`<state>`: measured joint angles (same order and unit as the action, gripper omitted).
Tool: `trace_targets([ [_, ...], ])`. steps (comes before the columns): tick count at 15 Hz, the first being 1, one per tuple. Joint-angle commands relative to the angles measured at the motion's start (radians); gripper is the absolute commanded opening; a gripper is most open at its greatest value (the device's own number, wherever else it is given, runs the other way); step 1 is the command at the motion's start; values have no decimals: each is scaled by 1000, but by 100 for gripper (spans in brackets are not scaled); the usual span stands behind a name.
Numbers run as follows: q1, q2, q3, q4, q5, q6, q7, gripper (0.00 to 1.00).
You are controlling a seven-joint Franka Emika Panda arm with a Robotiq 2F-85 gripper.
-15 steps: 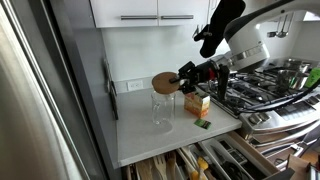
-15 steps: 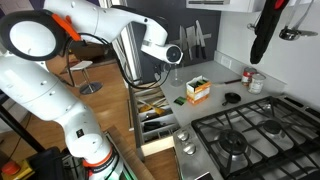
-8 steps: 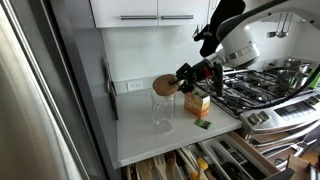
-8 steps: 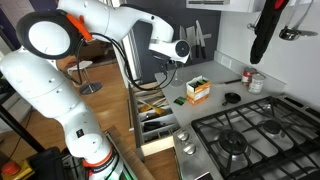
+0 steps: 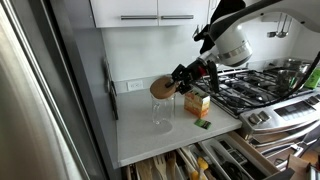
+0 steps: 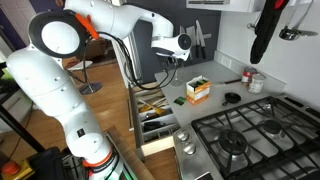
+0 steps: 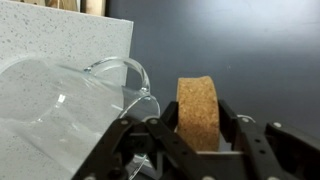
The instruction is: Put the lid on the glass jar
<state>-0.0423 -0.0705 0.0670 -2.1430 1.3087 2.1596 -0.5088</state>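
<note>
The lid [image 5: 161, 88] is a round brown cork disc. My gripper [image 5: 176, 81] is shut on it and holds it tilted just above the mouth of the clear glass jar [image 5: 162, 112], which stands upright on the white counter [image 5: 145, 140]. In the wrist view the cork lid [image 7: 198, 113] sits edge-on between the two black fingers [image 7: 198, 128], with the jar's open rim [image 7: 118, 82] close on the left. In an exterior view the gripper [image 6: 176, 56] is over the counter, but the jar and lid are hard to make out there.
A yellow-orange box [image 5: 197, 102] stands right of the jar, also in an exterior view [image 6: 198, 91], with a small green packet [image 5: 203, 123] in front. A gas stove [image 5: 262, 88] lies beyond. Open drawers [image 5: 200, 160] project below the counter edge.
My gripper with the lid has shifted slightly left and down, so the lid is now closer over the jar's mouth. The jar has not moved.
</note>
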Motion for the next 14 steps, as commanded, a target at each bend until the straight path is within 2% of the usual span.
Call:
trace_targets([
  [1, 24, 24, -16, 28, -25, 36, 24, 18],
  [7, 32, 43, -14, 39, -25, 119, 25, 18],
  [14, 44, 56, -13, 40, -36, 147, 43, 18],
])
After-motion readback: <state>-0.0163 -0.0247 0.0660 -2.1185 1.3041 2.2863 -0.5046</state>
